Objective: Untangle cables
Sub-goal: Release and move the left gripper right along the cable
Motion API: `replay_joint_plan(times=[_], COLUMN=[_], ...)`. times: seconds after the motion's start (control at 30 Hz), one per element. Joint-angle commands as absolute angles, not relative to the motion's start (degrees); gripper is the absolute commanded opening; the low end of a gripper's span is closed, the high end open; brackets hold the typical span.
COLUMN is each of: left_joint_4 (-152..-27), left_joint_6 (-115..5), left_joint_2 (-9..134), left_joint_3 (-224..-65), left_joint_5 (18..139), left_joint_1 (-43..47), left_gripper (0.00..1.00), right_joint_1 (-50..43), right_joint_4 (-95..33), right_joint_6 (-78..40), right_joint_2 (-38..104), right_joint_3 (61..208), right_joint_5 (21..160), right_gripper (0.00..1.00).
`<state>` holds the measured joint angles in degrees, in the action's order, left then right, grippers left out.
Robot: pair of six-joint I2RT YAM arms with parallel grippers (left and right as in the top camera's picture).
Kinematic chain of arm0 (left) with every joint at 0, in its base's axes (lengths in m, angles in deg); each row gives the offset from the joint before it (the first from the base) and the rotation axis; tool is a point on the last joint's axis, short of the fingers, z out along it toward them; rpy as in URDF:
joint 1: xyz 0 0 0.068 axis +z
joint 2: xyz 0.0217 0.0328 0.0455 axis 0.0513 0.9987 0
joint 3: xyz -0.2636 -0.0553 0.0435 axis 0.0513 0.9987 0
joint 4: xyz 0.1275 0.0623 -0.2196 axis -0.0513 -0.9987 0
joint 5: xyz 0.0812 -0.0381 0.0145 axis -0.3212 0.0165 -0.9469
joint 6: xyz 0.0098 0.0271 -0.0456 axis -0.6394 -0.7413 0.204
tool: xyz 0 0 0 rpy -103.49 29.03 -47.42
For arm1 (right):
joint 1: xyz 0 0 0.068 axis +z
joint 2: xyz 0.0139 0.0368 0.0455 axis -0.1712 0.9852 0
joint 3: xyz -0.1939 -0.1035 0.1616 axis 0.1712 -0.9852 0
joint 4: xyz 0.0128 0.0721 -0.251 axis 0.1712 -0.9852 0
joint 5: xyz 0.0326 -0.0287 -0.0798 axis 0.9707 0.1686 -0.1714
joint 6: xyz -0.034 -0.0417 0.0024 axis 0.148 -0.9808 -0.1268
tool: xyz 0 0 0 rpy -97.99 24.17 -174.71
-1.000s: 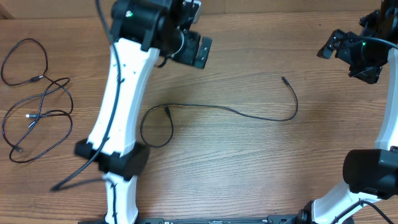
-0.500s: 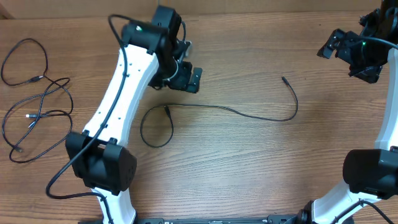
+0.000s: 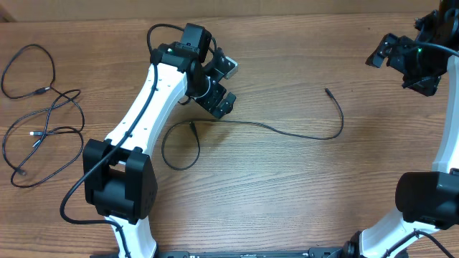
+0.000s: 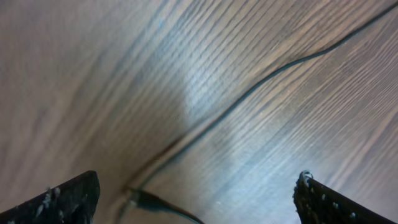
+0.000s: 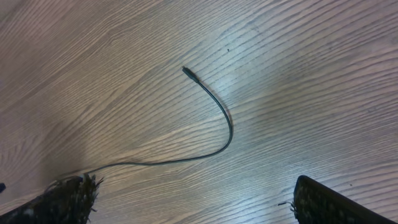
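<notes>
One black cable (image 3: 287,131) lies alone mid-table, from a loop (image 3: 179,147) on the left to a plug end (image 3: 328,91) on the right. Several more cables (image 3: 43,129) lie tangled at the far left. My left gripper (image 3: 224,86) hovers open just above the lone cable's looped end, holding nothing. In the left wrist view this cable (image 4: 249,93) runs diagonally and a plug tip (image 4: 146,199) shows between the wide-apart fingers (image 4: 68,199). My right gripper (image 3: 400,70) stands open at the far right, empty. The right wrist view shows the cable's curved end (image 5: 221,134) ahead of the gripper (image 5: 196,202).
The wooden table (image 3: 287,193) fills the view, with its far edge along the top. The left arm's white links (image 3: 136,122) stretch over the table between the tangle and the lone cable. The right arm's base (image 3: 423,201) stands at the lower right.
The left arm has come almost straight down, bringing its gripper closer to the lone cable's looped end and turning it. The right arm and all cables have stayed still.
</notes>
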<state>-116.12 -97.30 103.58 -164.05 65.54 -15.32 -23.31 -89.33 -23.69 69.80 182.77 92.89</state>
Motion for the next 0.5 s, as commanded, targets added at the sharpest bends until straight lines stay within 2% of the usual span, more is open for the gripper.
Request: replay_joint_plan(times=[0.0,0.27,0.47], left_joint_4=[-115.4,-117.3,-118.9], left_joint_6=[-105.7,-104.0,-99.2], left_joint_2=[105.5,112.4,118.7], left_joint_3=[-163.4,-163.8,-167.4], left_joint_5=[67.8,73.5,76.7], left_joint_1=[-15.2,-19.6,-19.6], left_gripper=[0.99,0.99,1.0], right_joint_1=[-23.3,-23.3,-23.3], right_joint_4=[-89.2,-89.1,-89.4], right_joint_6=[-23.9,-23.9,-23.9], right_joint_2=[69.8,69.8,69.8], right_joint_3=[182.5,182.5,182.5], right_joint_5=[93.3,93.3,93.3], right_gripper=[1.0,1.0,1.0])
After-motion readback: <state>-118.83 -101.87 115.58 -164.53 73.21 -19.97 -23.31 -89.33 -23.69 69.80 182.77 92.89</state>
